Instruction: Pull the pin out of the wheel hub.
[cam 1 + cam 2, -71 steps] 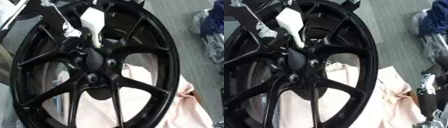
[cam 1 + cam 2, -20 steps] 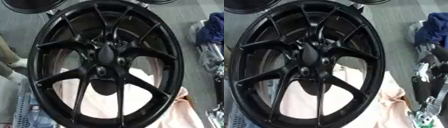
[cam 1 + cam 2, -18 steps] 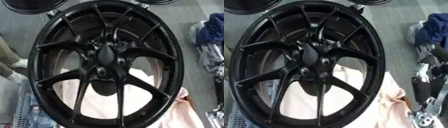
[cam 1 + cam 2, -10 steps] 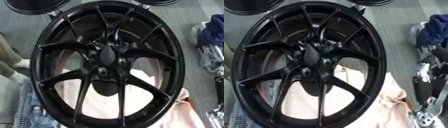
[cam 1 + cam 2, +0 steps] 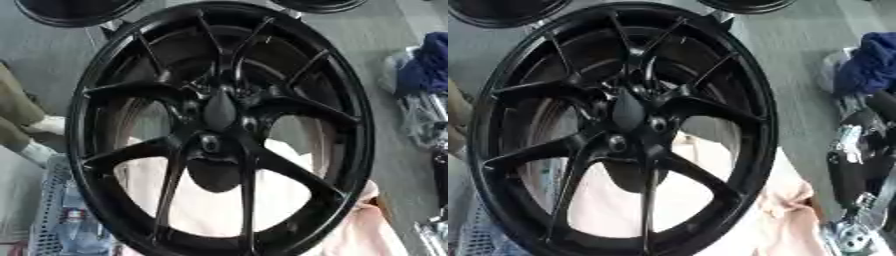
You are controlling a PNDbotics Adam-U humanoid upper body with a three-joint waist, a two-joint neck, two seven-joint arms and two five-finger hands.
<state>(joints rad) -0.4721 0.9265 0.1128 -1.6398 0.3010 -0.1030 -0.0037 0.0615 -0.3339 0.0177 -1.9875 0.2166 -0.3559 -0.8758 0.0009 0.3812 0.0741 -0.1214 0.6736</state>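
Black wheel hub (image 5: 219, 112) on pinkish cloth (image 5: 789, 220); no legible writing; right arm (image 5: 852, 165) perhaps at right edge, fingers indiscernible.

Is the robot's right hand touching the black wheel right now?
Apart. In the right eye view the right hand hangs at the picture's right edge, with grey floor and pale cloth showing between it and the wheel rim.
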